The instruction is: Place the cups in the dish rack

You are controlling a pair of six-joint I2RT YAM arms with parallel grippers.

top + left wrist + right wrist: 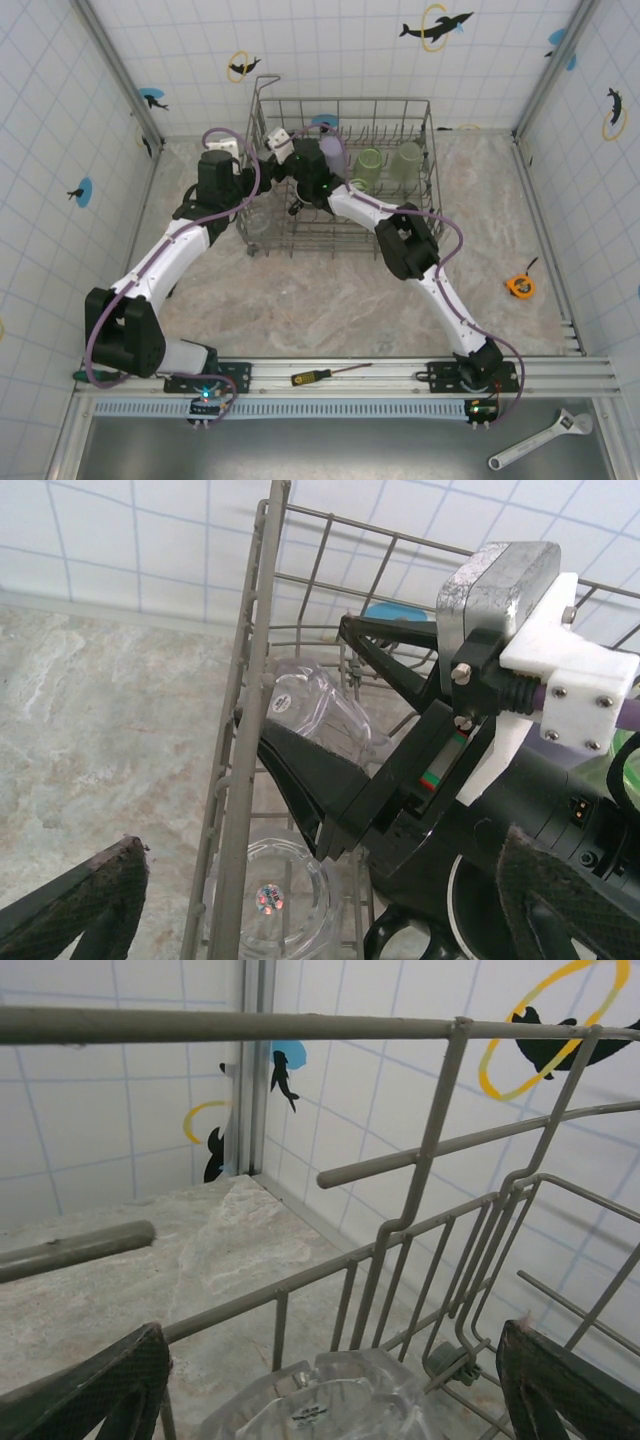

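Right wrist view: a clear glass (320, 1405) sits at six o'clock, inside the dish rack (300, 1025), untouched between the spread fingers of my right gripper (330, 1360). My left gripper (325, 850) gapes wide too. The glass looks faceted, thick-walled and transparent. I judge it rigid, slick and breakable, best pinched across its walls.

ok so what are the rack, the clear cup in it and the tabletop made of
Rack: looks like coated metal wire, matte grey, thin bent rods joined in a grid. Clear cup: transparent with faceted glossy highlights, glass or hard plastic, can't tell which. Tabletop: stone-look beige veining, marble or a printed laminate.
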